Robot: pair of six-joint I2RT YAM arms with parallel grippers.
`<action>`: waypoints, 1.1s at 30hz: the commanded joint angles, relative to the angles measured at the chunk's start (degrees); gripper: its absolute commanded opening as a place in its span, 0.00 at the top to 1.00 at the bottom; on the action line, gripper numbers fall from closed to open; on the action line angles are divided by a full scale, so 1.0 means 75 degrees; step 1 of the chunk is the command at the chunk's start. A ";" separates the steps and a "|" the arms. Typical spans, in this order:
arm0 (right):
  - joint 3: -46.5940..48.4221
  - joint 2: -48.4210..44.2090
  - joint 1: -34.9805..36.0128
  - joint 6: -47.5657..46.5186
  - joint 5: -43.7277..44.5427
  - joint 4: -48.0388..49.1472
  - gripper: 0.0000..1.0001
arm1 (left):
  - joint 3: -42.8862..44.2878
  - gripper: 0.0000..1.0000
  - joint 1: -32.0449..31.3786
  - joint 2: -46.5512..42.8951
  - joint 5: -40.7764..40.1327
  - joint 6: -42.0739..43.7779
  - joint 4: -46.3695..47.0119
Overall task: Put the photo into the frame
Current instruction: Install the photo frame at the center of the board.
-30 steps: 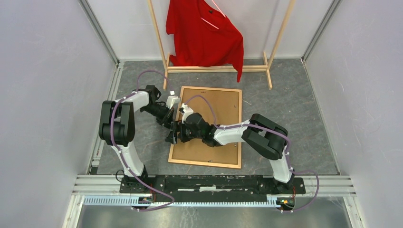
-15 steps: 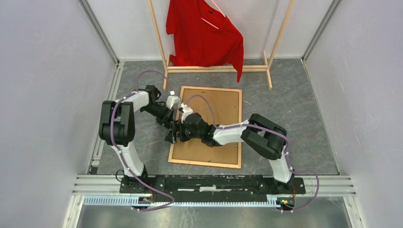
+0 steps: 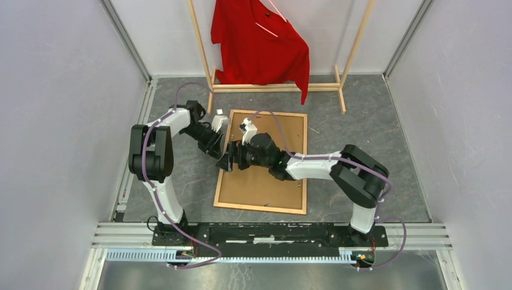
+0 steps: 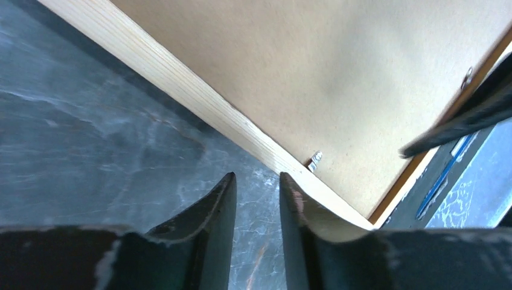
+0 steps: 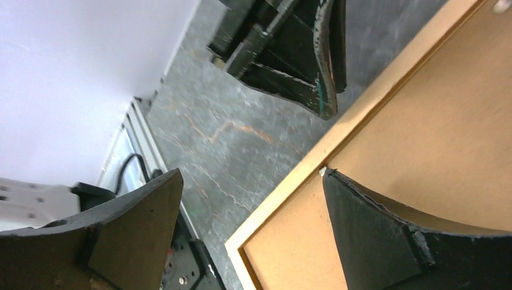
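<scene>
The frame (image 3: pixel 259 207) lies face down on the grey floor, with a plain brown backing board (image 3: pixel 265 181) filling it. The photo is not in view. My left gripper (image 3: pixel 221 154) is at the frame's left rail (image 4: pixel 181 90), low over the floor just outside it, its jaws a narrow gap apart and empty (image 4: pixel 258 181). My right gripper (image 3: pixel 231 162) is wide open (image 5: pixel 252 175) and straddles the same rail (image 5: pixel 362 115). One of its fingers (image 5: pixel 374 235) rests over the backing board (image 5: pixel 447 139) by a small metal tab, the other over the floor.
A pale wooden clothes rack (image 3: pixel 272 87) with a red shirt (image 3: pixel 259 42) stands behind the frame. Grey walls close in the left and right sides. Another metal tab (image 4: pixel 314 161) sits on the rail's inner edge. The rail with the arm bases runs along the near edge.
Both grippers have moved up the frame's left rail toward the back. The right arm has stretched out further and its elbow has swung right. The frame has not moved.
</scene>
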 commanded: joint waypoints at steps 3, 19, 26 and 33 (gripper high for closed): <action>-0.0107 -0.0855 -0.0678 -0.0430 -0.0058 0.0121 0.03 | 0.1617 0.57 0.0070 0.0714 0.0218 -0.0212 -0.0127; 0.1598 0.1031 -0.1564 -0.0985 -0.0651 -0.0421 0.03 | 0.3312 0.73 0.0075 0.2362 0.0764 -0.1100 -0.0052; 0.2550 0.1956 -0.1578 -0.0982 -0.0836 -0.0576 0.03 | 0.3060 0.79 0.0080 0.2403 0.0781 -0.0999 -0.0046; 0.2918 0.2450 -0.1617 -0.0913 -0.0908 -0.0577 0.03 | 0.2781 0.79 0.0104 0.2333 0.0793 -0.0898 -0.0047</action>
